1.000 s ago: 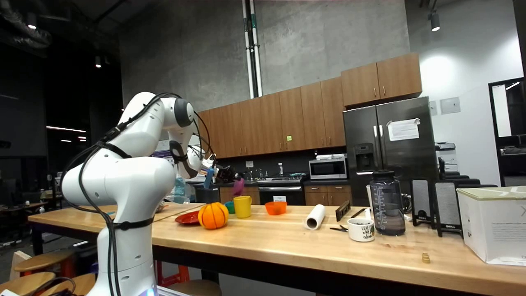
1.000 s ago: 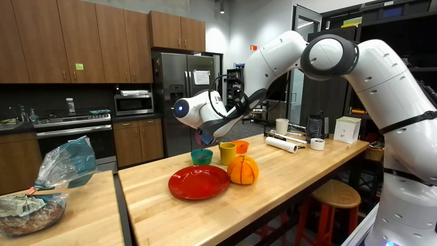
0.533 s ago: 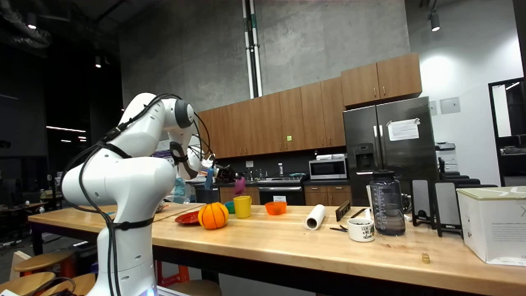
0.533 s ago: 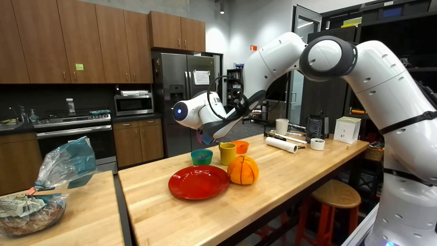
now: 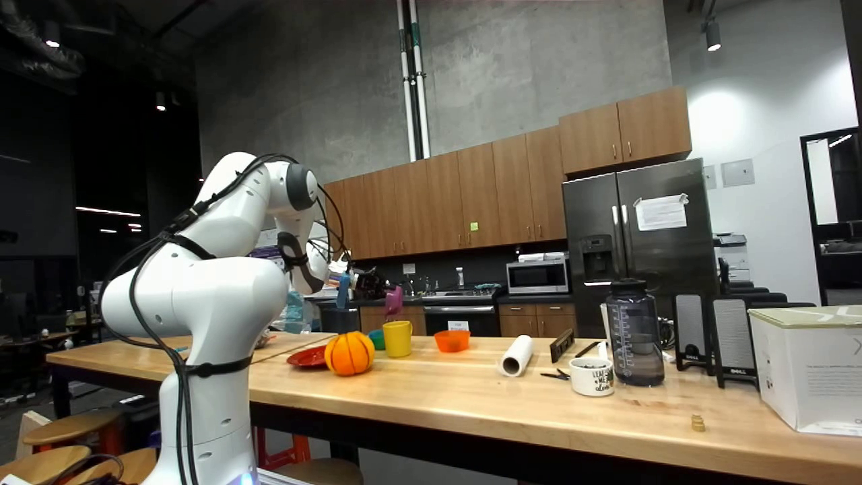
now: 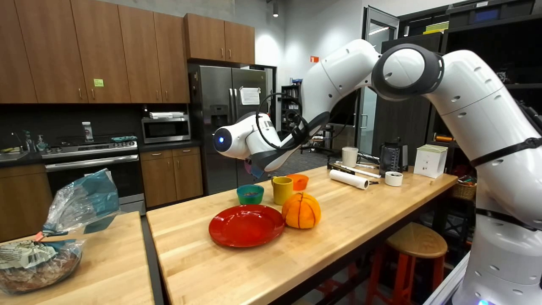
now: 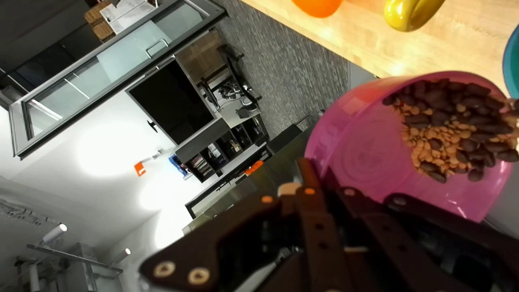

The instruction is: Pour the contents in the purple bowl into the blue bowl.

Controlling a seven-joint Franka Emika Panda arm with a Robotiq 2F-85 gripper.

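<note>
Nearest, lower middle of the wrist view: gripper (image 7: 318,172), clamped on the left edge of the purple bowl (image 7: 373,154). Bowl lies at the right of that frame, tipped, more magenta than purple, glossy, faint rings on its floor. Heaped toward its right side: dark brown beans (image 7: 438,95) mixed with small tan-orange grains (image 7: 438,140) (blurred at the frame's edge; cannot tell whether any are past the rim). In an exterior view, the bowl hangs in mid-air, left of centre, above the yellow mug (image 5: 396,340). Beyond, on the wooden tabletop (image 7: 458,46): teal bowl (image 7: 512,67), cut off at the wrist view's right edge; orange bowl (image 7: 318,6) at top. Farthest, upper left: black screen (image 7: 174,101), glass door (image 7: 129,48).
</note>
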